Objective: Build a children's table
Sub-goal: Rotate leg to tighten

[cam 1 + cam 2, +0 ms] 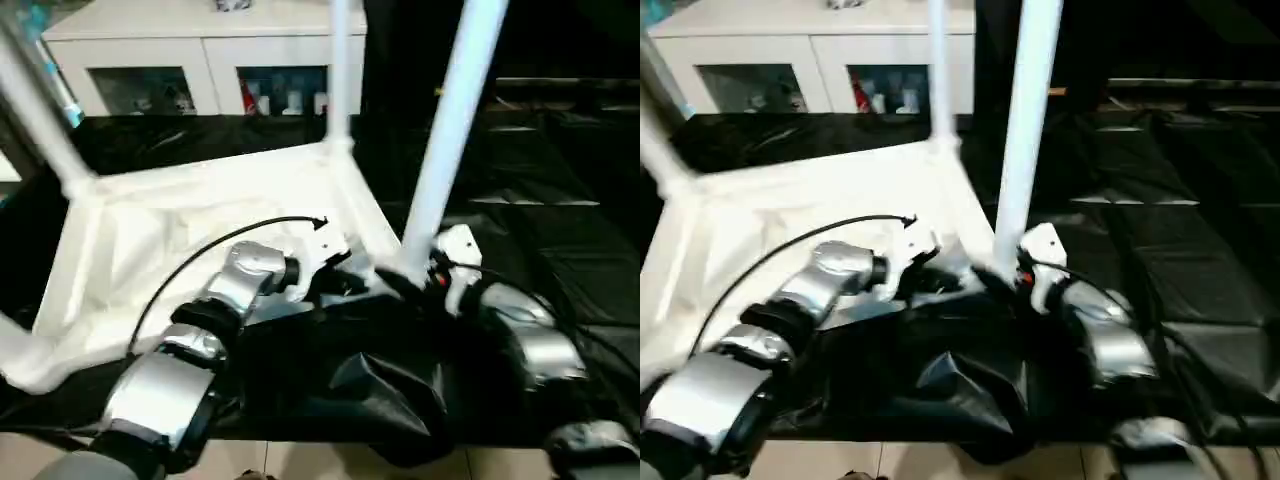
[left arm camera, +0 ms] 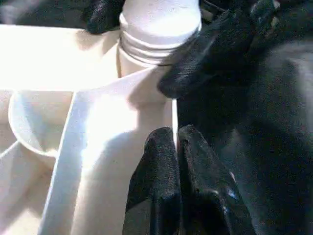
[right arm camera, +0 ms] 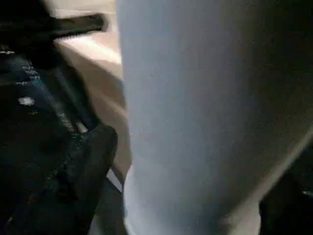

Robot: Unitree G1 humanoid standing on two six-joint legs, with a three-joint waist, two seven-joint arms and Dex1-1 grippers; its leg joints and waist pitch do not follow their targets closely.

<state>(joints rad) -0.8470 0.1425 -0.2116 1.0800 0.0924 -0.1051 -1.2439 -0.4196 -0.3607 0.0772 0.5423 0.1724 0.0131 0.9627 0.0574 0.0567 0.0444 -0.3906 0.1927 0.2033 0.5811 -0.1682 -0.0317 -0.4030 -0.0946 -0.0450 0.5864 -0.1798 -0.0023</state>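
Note:
The white children's table lies upside down on black cloth, its ribbed underside (image 1: 200, 230) facing up. Two legs stand in the far corner sockets, one at the left (image 1: 40, 120) and one at the right (image 1: 340, 70). A third leg (image 1: 450, 130) rises from the near right corner. My right gripper (image 1: 415, 280) is shut around that leg's base, and its black fingers (image 2: 205, 54) wrap the threaded end (image 2: 156, 34) just above the socket. My left gripper (image 2: 175, 139) is shut on the table top's thin rim wall (image 2: 146, 93) close beside that corner.
A white cabinet with glass doors (image 1: 200, 50) stands behind the table. Black cloth (image 1: 560, 230) covers the work surface and bunches up in front (image 1: 380, 390). A black cable (image 1: 200, 255) arcs over my left forearm. Pale floor shows at the near edge.

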